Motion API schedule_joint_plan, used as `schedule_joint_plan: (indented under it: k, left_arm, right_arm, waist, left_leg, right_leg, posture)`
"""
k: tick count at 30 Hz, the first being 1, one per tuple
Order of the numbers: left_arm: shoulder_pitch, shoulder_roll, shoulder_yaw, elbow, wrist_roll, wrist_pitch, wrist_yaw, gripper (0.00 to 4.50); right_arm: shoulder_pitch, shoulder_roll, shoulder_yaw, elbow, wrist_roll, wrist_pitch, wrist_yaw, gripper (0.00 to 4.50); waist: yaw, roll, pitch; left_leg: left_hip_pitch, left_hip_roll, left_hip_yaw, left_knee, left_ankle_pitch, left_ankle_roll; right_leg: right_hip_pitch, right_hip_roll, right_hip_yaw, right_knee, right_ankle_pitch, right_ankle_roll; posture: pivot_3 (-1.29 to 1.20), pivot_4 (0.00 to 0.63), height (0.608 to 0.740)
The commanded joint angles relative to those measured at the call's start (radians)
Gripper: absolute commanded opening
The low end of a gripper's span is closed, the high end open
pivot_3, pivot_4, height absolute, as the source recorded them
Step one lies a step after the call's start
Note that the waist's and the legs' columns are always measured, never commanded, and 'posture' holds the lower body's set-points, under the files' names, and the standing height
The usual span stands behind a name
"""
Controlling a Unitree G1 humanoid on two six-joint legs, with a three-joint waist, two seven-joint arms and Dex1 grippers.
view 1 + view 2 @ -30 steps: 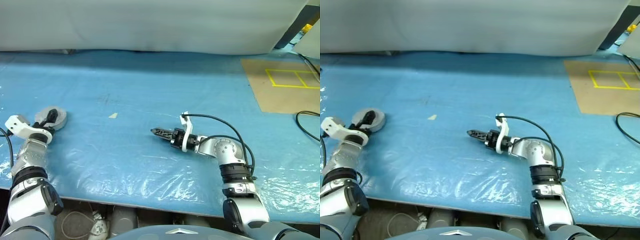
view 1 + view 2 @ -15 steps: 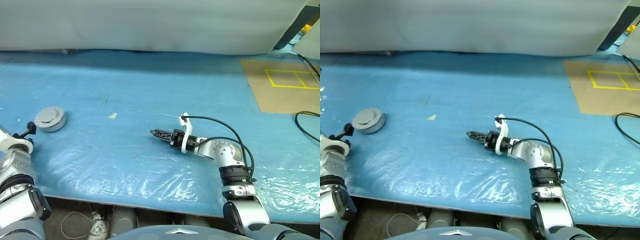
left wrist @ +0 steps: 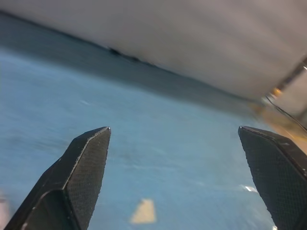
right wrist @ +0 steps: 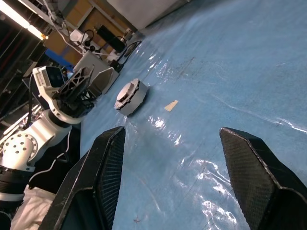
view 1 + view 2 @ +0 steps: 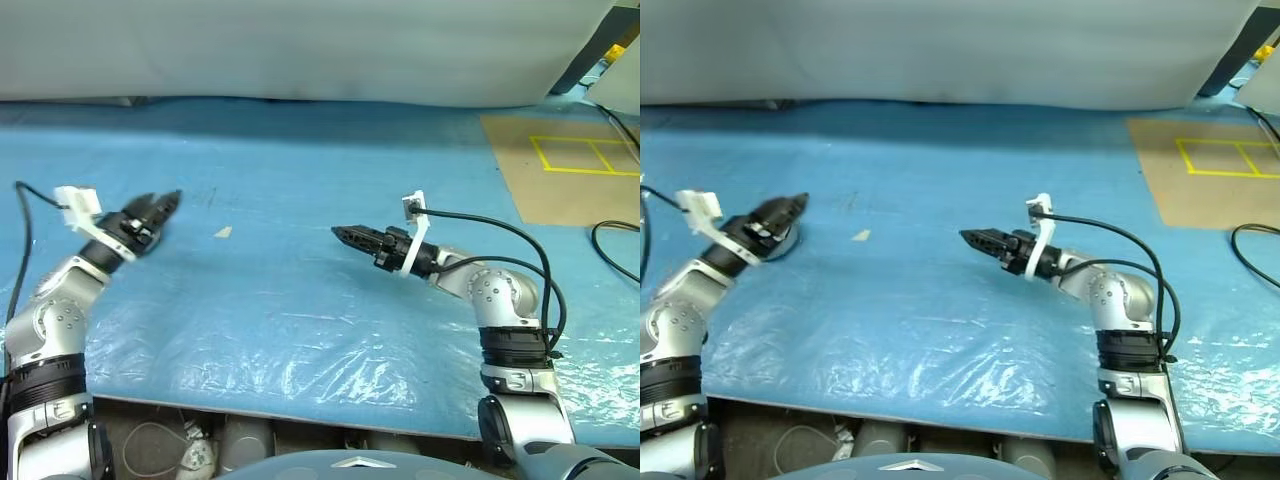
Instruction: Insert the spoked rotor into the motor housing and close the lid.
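Observation:
The motor housing (image 4: 129, 96), a round grey puck, sits on the blue sheet at the left, and a grey lid (image 4: 125, 92) appears to lie on top of it. The spoked rotor is out of view. My left gripper (image 5: 163, 204) hovers raised just over the housing, pointing right. The left wrist view shows it (image 3: 173, 130) open with nothing between the fingers. My right gripper (image 5: 342, 234) hangs over the middle of the sheet, pointing left toward the housing. It (image 4: 172, 130) is open and holds nothing.
A small tan scrap (image 5: 225, 232) lies on the blue sheet (image 5: 300, 320) between the grippers. A brown board with yellow tape (image 5: 570, 165) covers the far right, and a black cable (image 5: 612, 240) loops beside it. A white backdrop closes the far side.
My left gripper pulled back from the housing, then swung up and to the right over it. My right gripper rose and shifted right. The housing shifted a little to the right.

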Motion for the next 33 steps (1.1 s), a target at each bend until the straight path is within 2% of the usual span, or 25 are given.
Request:
schedule_joint_plan:
  k: [1,6,9,10,12,18,23,33]
  left_arm:
    - [-0.007,0.009,-0.039,-0.136,-0.061,0.074,-0.040,4.47]
    - [-0.023,0.021,-0.120,-0.208,-0.056,0.122,-0.088,4.47]
    - [-0.009,0.059,-0.205,-0.247,-0.001,0.111,-0.169,4.47]
    - [0.002,0.069,-0.250,-0.245,0.047,0.074,-0.204,4.47]
    - [0.015,0.068,-0.322,-0.223,0.128,0.005,-0.245,4.47]
    - [-0.004,-0.028,-0.508,-0.087,0.386,-0.274,-0.278,4.47]
    - [-0.044,-0.112,-0.468,-0.085,0.354,-0.261,-0.229,4.47]
    - [-0.051,-0.159,-0.409,-0.107,0.332,-0.224,-0.149,4.47]
  right_arm:
    - [-0.004,-0.022,-0.011,-0.064,0.035,-0.014,0.025,3.30]
    - [0.022,-0.097,0.021,-0.130,-0.009,-0.069,0.074,3.30]
    - [0.056,-0.188,0.101,-0.174,-0.108,-0.171,0.133,3.30]
    - [0.073,-0.222,0.151,-0.184,-0.179,-0.244,0.148,3.30]
    - [0.078,-0.234,0.165,-0.186,-0.207,-0.289,0.147,3.30]
    - [0.086,-0.243,0.223,-0.137,-0.339,-0.412,0.115,3.30]
    - [0.095,-0.193,0.192,-0.126,-0.325,-0.409,0.072,3.30]
    - [0.101,-0.122,0.197,-0.121,-0.339,-0.407,0.001,3.30]
  waist:
    - [0.000,0.000,0.000]
    - [0.000,0.000,0.000]
    - [0.001,0.000,0.000]
    - [0.001,0.000,0.000]
    - [-0.001,0.001,0.000]
    - [-0.009,0.001,0.001]
    - [-0.012,0.001,0.001]
    - [-0.013,0.002,0.001]
  left_leg:
    - [0.000,0.000,0.000,0.000,0.000,0.000]
    - [0.000,0.000,0.000,0.000,0.000,0.000]
    - [0.000,0.000,0.000,0.000,0.000,0.000]
    - [0.000,0.000,0.000,0.000,0.000,0.000]
    - [0.001,0.000,0.000,0.000,0.000,0.000]
    - [0.002,0.000,-0.001,0.001,0.000,0.000]
    - [0.001,0.000,-0.001,0.003,0.000,0.001]
    - [0.002,0.000,0.000,0.005,0.000,0.001]
  right_leg:
    - [0.000,0.000,0.000,0.000,0.000,0.000]
    - [0.000,0.000,0.000,0.000,0.000,0.000]
    - [0.001,0.000,0.000,-0.001,0.000,0.000]
    - [0.001,0.000,0.000,-0.001,0.000,0.000]
    - [0.001,0.001,0.000,-0.002,0.000,0.000]
    - [0.002,0.001,0.001,-0.002,0.001,0.001]
    - [0.002,0.001,0.001,0.001,0.001,0.001]
    - [0.002,0.001,0.002,0.005,0.000,0.000]
  posture:
    - [0.00,0.150,0.740]
    - [0.00,0.150,0.740]
    - [0.00,0.150,0.740]
    - [0.00,0.150,0.740]
    - [0.00,0.150,0.740]
    - [0.00,0.150,0.740]
    - [0.00,0.150,0.740]
    - [0.00,0.150,0.740]
